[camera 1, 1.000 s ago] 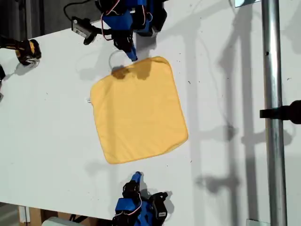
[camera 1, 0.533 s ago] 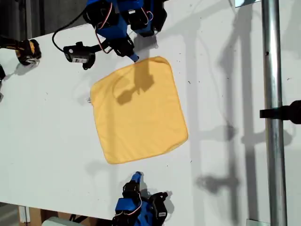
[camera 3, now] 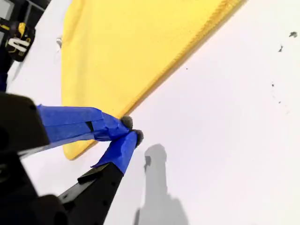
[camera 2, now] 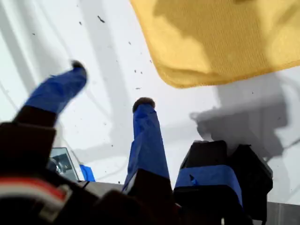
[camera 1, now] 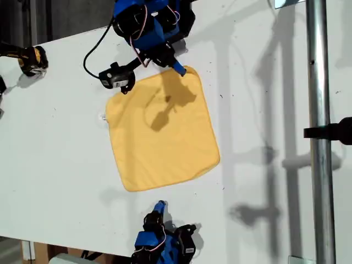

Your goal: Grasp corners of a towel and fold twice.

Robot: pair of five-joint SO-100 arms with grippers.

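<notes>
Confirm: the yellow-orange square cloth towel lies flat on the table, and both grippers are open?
Not both. My first gripper is open, but my second gripper is shut, as the second wrist view shows. The yellow-orange cloth towel does lie flat.

1. The towel (camera 2: 220, 37) runs off the first wrist view's edge; only one rounded corner (camera 2: 180, 79) shows.
2. In the exterior view, the arm above the towel (camera 1: 162, 132) is cut by the frame's edge.
3. The small mark (camera 1: 103, 117) beside the towel is too small to identify.
</notes>
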